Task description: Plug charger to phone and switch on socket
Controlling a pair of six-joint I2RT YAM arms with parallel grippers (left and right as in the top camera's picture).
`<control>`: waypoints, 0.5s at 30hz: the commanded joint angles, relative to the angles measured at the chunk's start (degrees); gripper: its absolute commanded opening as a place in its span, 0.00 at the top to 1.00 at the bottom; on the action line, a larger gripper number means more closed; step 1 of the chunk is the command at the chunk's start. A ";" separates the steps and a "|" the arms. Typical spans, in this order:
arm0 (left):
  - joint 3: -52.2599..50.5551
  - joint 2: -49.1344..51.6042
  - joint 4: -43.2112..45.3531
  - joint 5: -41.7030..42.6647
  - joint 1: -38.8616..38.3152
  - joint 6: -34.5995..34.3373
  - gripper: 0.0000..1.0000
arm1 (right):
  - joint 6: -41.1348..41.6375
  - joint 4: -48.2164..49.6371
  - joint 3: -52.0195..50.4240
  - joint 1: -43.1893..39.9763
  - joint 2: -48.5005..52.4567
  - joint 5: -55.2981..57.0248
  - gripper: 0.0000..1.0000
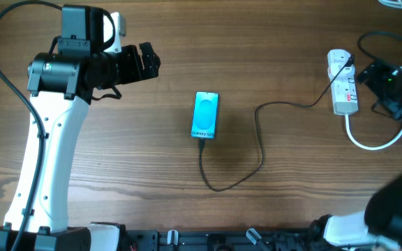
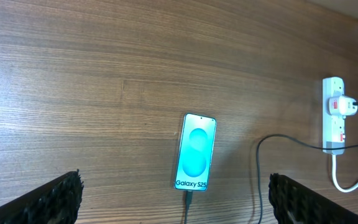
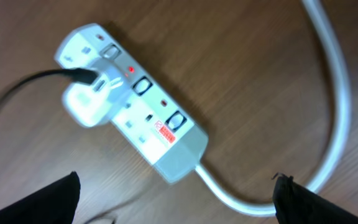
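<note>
While hanging above bare wood, holds nothing at the left claw (image 1: 149,61): fingers (image 2: 55,199) spread wide, both pads clear of everything. To that claw's right and well apart, flat on the table (image 2: 73,74): the phone (image 2: 196,151), screen up, glowing cyan, black lettering at one short edge. Plugged into the phone's lettered end: the charger (image 2: 259,168), thin and black, looping away farther to the claw's right and on to the socket (image 2: 334,116).

Over at the right claw (image 3: 176,179): fingers (image 3: 319,202) parted wide as well, gripping nothing. Just ahead of it, near but untouched: the socket, lying diagonally across the wrist view. Seated toward the strip's far end from this claw: a white adapter (image 3: 91,99) with the charger's black cable running out sideways. Beside the switches, two small red dots; cannot tell whether lit, nor how the switches stand. From the strip's end nearest the claw, a thick white lead (image 3: 335,106) curving off to the claw's right.
</note>
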 commanded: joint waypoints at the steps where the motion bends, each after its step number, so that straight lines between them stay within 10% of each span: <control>1: -0.35 0.15 0.15 -0.17 0.15 -0.48 0.00 | 2.99 -4.50 0.24 0.15 -7.87 1.92 0.00; 15: -0.35 0.15 0.15 -0.17 0.15 -0.48 0.00 | 0.17 -4.74 -21.33 19.32 -51.34 1.73 0.00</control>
